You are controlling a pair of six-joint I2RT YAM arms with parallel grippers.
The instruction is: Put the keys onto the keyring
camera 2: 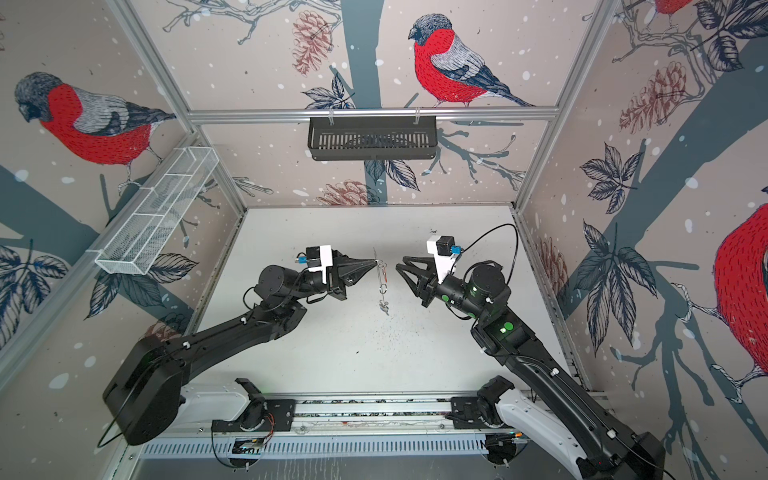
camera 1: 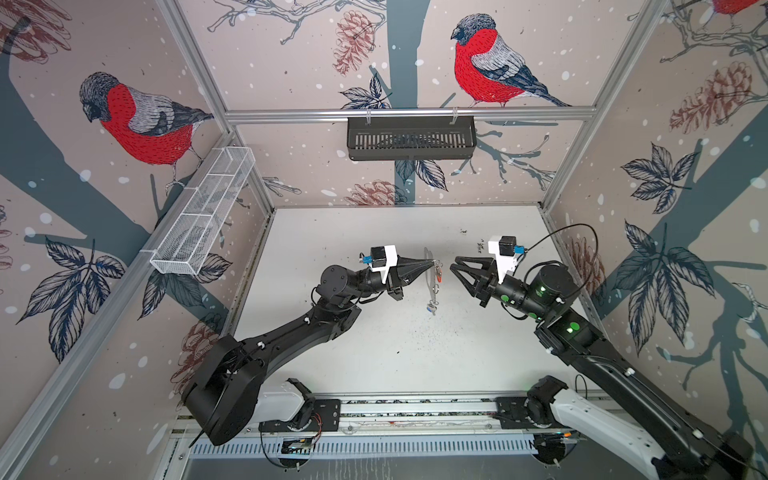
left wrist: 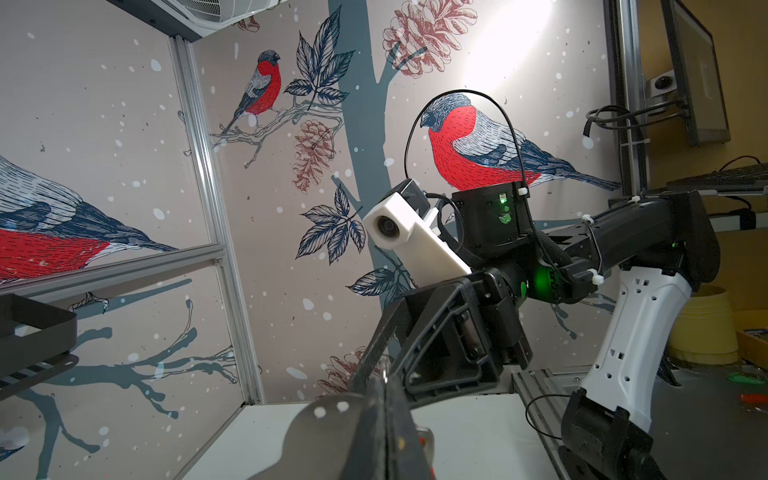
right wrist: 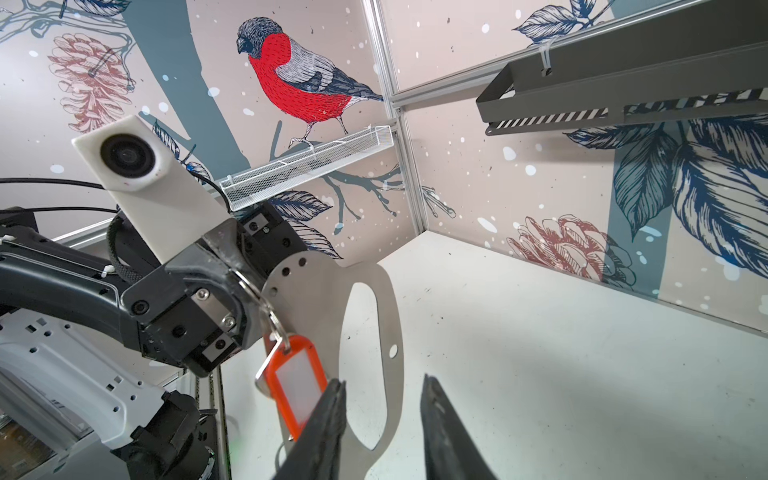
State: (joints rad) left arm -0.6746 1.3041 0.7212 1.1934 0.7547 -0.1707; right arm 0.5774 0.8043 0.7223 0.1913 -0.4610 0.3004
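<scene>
My left gripper [camera 1: 430, 262] is shut on the curved edge of the keyring [right wrist: 374, 299], a flat grey plate with a big slot, and holds it upright above the table. Both top views show the plate edge-on [camera 2: 380, 274]. A key with a red-orange tag [right wrist: 295, 382] hangs from a metal ring beside the left fingertips [right wrist: 232, 266]. A small silver key set with a bit of blue [camera 1: 430, 308] sits at the plate's near end. My right gripper [camera 1: 454, 264] stands open just right of the plate, its jaws [right wrist: 382, 386] empty in front of the tag and slot.
The white table [camera 1: 374, 353] lies below both arms. A black slotted basket [camera 1: 411, 139] hangs on the back rail. A white mesh basket [camera 1: 203, 212] is fixed to the left wall. The arms' base rail [camera 1: 415, 409] runs along the front edge.
</scene>
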